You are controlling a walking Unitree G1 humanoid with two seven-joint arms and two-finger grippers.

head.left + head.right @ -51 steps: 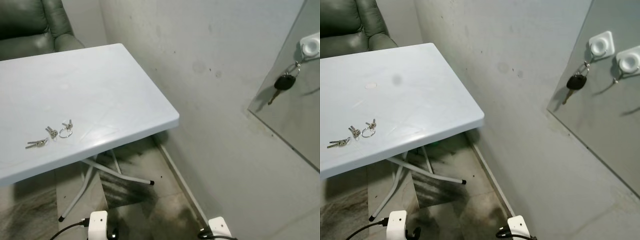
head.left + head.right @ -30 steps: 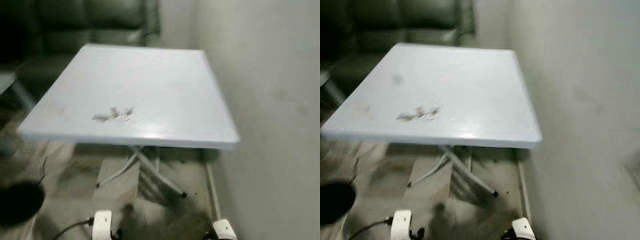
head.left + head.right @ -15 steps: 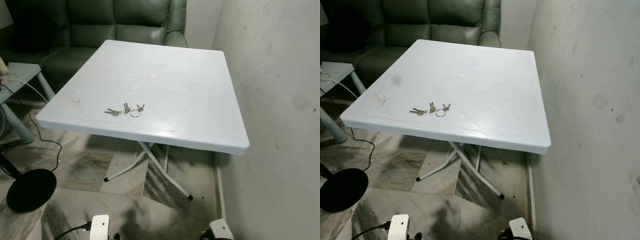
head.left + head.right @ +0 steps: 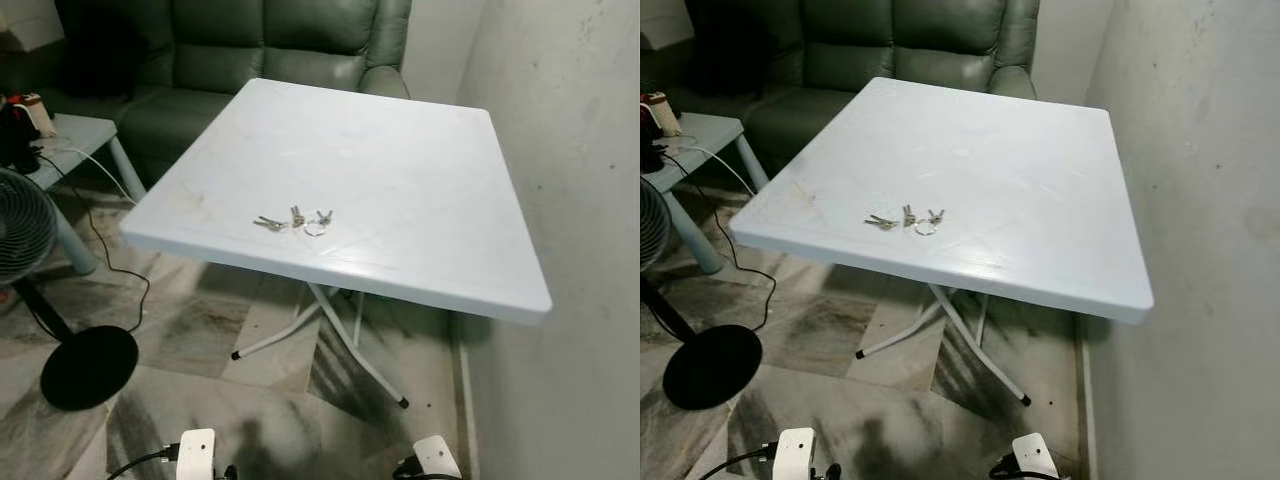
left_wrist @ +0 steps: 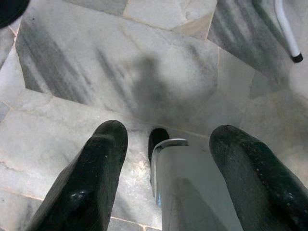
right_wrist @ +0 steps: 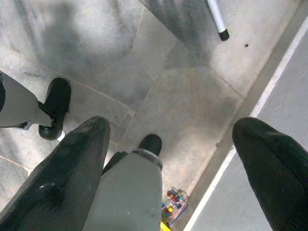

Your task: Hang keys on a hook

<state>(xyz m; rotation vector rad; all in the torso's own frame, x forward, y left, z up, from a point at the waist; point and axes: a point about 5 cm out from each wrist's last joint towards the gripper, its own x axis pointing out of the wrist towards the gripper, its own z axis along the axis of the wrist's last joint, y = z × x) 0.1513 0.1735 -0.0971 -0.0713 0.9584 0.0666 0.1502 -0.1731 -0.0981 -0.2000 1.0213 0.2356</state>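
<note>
A small bunch of silver keys on a ring lies on the white folding table, near its front edge. In the left wrist view, my left gripper hangs open above the marble floor with nothing between its black fingers. My right gripper is open too, pointing down at the floor beside the wall, and holds nothing. Both arms hang low, well below the table top.
A green leather sofa stands behind the table. To the left are a standing fan with a round black base, a cable and a small side table. A plain wall runs along the right.
The camera has swung left: the wall hooks with the black car key have left the picture, and the fan and side table have come into it. The keys lie unmoved.
</note>
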